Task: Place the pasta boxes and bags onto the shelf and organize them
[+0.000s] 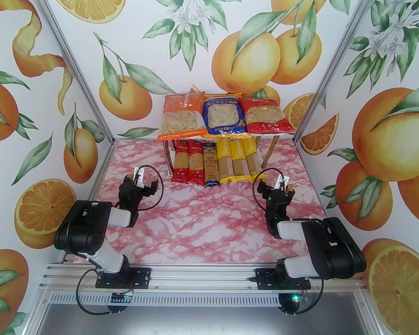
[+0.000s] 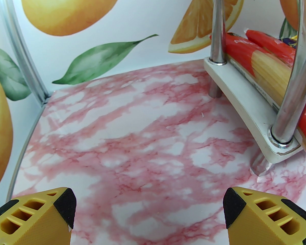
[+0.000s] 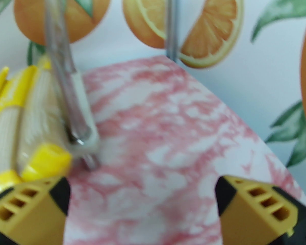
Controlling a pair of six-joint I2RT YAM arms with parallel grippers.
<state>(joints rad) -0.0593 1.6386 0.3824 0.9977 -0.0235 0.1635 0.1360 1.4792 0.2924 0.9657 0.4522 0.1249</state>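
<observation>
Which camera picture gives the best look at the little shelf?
The top external view: the shelf stands whole there, both tiers visible. The left wrist view gives a sharp close-up of the left end of its lower board and its chrome legs. The right wrist view catches one blurred corner of that board.

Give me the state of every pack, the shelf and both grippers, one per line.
Orange bag: top tier, left.
Blue bag: top tier, middle.
Red bag: top tier, right.
Red spaghetti packs: lower tier, left, ends overhanging.
Dark blue pack: lower tier, middle.
Yellow packs: lower tier, right.
Shelf: upright, both tiers loaded.
Left gripper: open, empty.
Right gripper: open, empty.
</observation>
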